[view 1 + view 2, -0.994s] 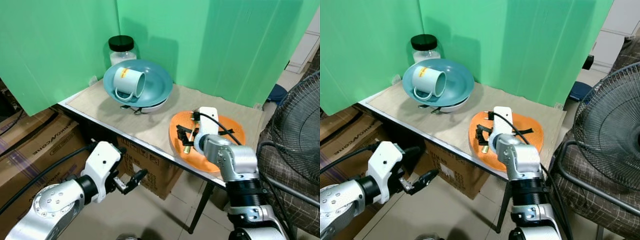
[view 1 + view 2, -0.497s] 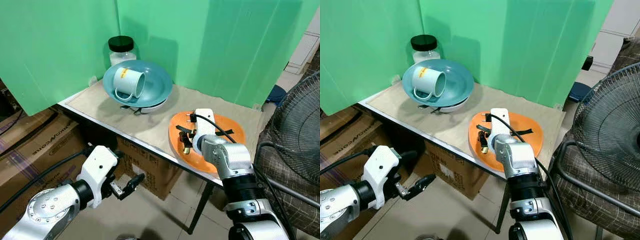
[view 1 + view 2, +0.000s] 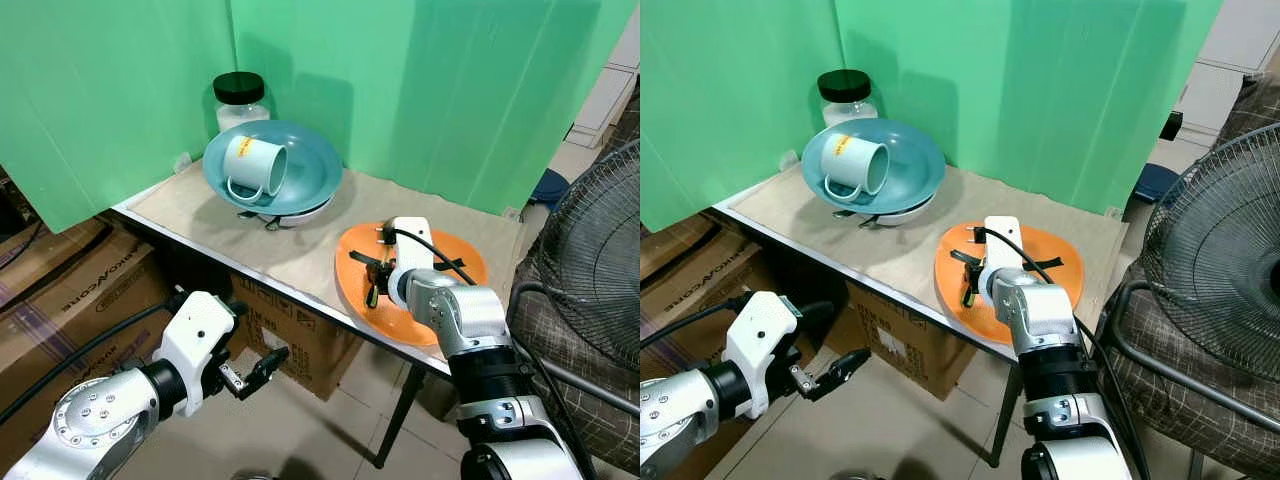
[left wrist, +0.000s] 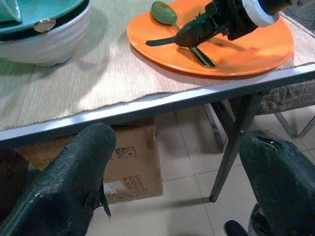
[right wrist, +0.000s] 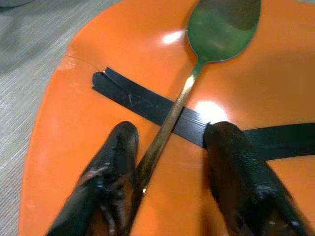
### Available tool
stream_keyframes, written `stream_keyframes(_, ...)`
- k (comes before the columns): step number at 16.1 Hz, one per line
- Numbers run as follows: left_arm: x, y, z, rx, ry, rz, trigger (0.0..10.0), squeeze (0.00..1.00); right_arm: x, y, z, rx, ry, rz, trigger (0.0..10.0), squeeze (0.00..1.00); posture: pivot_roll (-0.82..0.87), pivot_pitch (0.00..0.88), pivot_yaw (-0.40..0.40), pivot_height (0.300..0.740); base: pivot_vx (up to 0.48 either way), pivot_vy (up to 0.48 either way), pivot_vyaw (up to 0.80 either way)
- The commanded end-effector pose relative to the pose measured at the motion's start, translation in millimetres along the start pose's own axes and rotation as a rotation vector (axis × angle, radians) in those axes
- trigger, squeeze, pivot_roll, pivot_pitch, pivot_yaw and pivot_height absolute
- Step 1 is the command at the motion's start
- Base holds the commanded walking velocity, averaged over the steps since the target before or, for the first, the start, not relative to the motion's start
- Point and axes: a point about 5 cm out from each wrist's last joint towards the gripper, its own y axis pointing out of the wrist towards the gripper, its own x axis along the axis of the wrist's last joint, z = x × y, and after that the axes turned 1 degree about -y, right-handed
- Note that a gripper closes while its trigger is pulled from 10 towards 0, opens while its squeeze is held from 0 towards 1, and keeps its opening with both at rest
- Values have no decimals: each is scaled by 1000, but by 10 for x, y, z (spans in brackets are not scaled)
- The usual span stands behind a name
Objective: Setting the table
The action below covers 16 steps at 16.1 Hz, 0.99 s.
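Note:
An orange plate (image 3: 450,300) lies on the table's right end, crossed by black tape strips (image 5: 133,101). On it rests a spoon (image 5: 221,24) with a green bowl and a gold handle. My right gripper (image 3: 375,285) is low over the plate, open, with one finger on each side of the spoon's handle (image 5: 172,132). The left gripper (image 3: 255,365) hangs open in front of the table's front edge, holding nothing. At the back left a teal bowl (image 3: 310,175) sits on a white bowl, with a pale green mug (image 3: 255,165) lying on its side in it.
A jar with a black lid (image 3: 240,98) stands behind the bowls against the green screen (image 3: 450,90). Cardboard boxes (image 3: 60,290) sit under and left of the table. A black fan (image 3: 600,250) and a chair stand close on the right.
The left arm has hardly moved. The right gripper has shifted slightly over the plate and still straddles the spoon's handle.

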Motion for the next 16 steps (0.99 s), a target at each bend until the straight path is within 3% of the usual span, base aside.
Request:
stream_keyframes(1, 20, 0, 18, 6, 13, -7, 10000, 0, -49, 24, 14, 23, 7, 40, 0, 0, 195, 0, -7, 740, 0, 0, 0)
stream_keyframes(12, 53, 120, -20, -20, 9, -42, 10000, 0, -29, -35, -307, -19, -30, 46, 0, 0, 144, 0, -12, 740, 0, 0, 0)
stream_keyframes(16, 79, 155, -19, -27, 16, -54, 10000, 0, -63, -91, -531, -40, -27, 23, 0, 0, 132, 0, -11, 740, 0, 0, 0)
